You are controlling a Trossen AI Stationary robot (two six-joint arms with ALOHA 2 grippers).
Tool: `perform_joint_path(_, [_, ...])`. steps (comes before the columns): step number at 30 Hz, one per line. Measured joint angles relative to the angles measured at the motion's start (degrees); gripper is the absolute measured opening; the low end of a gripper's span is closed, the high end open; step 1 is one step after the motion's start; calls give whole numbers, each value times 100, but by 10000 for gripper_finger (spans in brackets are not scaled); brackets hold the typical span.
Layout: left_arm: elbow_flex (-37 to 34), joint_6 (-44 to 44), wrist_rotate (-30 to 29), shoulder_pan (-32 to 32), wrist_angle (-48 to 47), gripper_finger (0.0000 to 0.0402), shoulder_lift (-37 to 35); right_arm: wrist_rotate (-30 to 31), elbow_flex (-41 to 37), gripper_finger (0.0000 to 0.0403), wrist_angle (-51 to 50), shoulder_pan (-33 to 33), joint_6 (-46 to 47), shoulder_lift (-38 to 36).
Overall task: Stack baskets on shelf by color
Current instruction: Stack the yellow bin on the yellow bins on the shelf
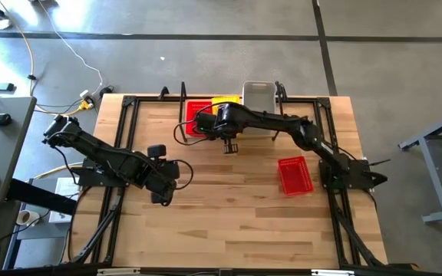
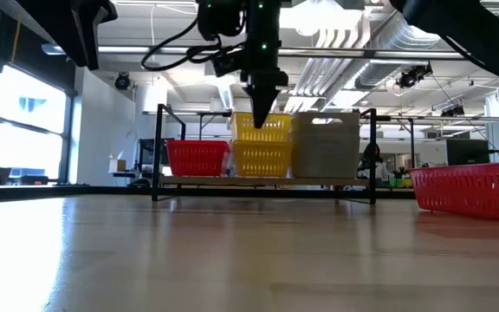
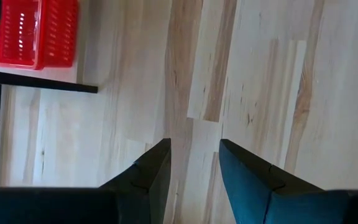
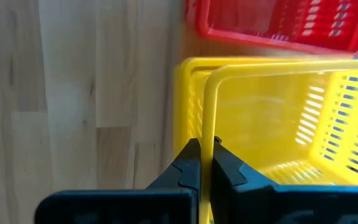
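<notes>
Pinching the thin flared rim of the mesh-sided yellow plastic basket (image 4: 278,124), the right gripper (image 4: 205,163) is clenching; left gripper (image 3: 194,165) is hovering released above the wooden table (image 3: 260,74).

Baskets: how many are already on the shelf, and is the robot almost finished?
Red, yellow and grey-white baskets already sit on the shelf. The right gripper is shut on the top yellow basket's rim, placing it on the yellow stack. One red basket waits on the table. The left gripper hangs open, empty. Nearly finished.

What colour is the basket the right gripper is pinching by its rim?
Yellow: the right gripper pinches the yellow basket, clearest in the right wrist view.
</notes>
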Motion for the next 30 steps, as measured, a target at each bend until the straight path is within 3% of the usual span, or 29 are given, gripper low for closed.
perform_joint_path(17, [0,0,9,0,-2,126,2,68,3,4,122,-15,58,67])
perform_joint_path(30, [0,146,11,0,0,126,2,104,18,104,112,-38,397,-41])
